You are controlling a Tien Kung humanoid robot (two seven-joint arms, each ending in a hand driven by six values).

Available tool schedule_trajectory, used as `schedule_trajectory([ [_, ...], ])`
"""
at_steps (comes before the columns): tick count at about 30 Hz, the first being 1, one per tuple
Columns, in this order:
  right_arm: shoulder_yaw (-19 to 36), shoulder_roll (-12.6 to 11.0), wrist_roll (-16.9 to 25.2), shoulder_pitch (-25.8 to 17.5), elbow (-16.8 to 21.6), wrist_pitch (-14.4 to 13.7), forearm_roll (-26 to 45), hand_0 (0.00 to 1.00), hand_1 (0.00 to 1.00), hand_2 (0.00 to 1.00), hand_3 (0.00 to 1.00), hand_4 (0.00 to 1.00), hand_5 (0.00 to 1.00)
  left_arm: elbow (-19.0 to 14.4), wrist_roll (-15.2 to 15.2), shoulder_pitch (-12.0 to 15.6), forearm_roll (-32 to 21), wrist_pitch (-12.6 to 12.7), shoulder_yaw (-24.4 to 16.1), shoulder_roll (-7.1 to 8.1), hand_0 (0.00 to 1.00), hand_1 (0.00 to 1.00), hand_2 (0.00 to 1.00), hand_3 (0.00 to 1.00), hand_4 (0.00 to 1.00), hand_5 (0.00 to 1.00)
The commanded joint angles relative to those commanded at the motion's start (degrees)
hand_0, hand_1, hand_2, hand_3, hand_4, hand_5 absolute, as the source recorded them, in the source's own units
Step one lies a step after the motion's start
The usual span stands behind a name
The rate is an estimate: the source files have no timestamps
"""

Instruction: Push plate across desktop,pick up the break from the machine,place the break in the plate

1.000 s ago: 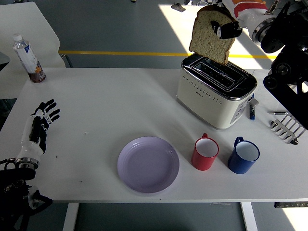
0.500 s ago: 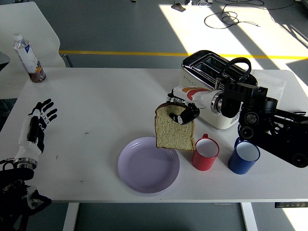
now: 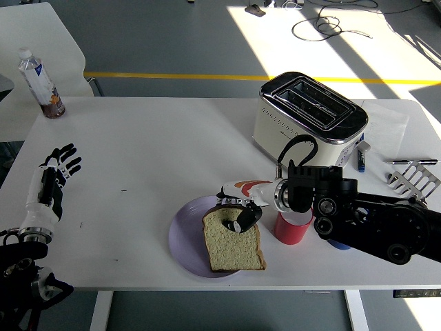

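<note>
Right hand [image 3: 241,215], fingers pinched on the bread slice [image 3: 233,239], has carried it down from beside the toaster [image 3: 310,124] onto the lilac plate [image 3: 185,238]; release remains; left hand [image 3: 54,176] rests open at table edge.

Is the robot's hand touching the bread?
Touching. The head view shows the right hand with its dark fingers pressed on the bread lying over the purple plate.
</note>
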Motion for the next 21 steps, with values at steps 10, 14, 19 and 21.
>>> schedule_trajectory([
  [10,0.9,3.7,2.4,1.3,-3.9,0.9,1.0,0.339,0.338,0.414,0.515,0.303,0.002,0.3,-0.1,0.0,0.0,0.1,0.1,-0.23,0.776,0.766,0.833,0.642,0.474,0.847],
  [14,0.6,4.6,3.9,0.6,-6.0,2.0,1.7,0.339,0.338,0.414,0.515,0.303,0.002,0.3,-0.1,0.0,0.0,0.1,0.1,-0.31,0.776,0.766,0.833,0.642,0.474,0.847],
  [19,0.0,5.6,6.5,0.5,-8.8,0.7,0.5,0.441,0.545,0.603,0.609,0.294,0.131,0.5,-0.3,0.0,-0.2,0.1,0.0,-0.49,0.776,0.766,0.835,0.622,0.465,0.867],
  [21,0.1,6.1,7.5,0.7,-10.1,-0.6,0.0,0.441,0.545,0.603,0.609,0.294,0.131,0.5,-0.4,0.0,-0.2,0.2,0.0,-0.55,0.776,0.766,0.835,0.622,0.465,0.867],
])
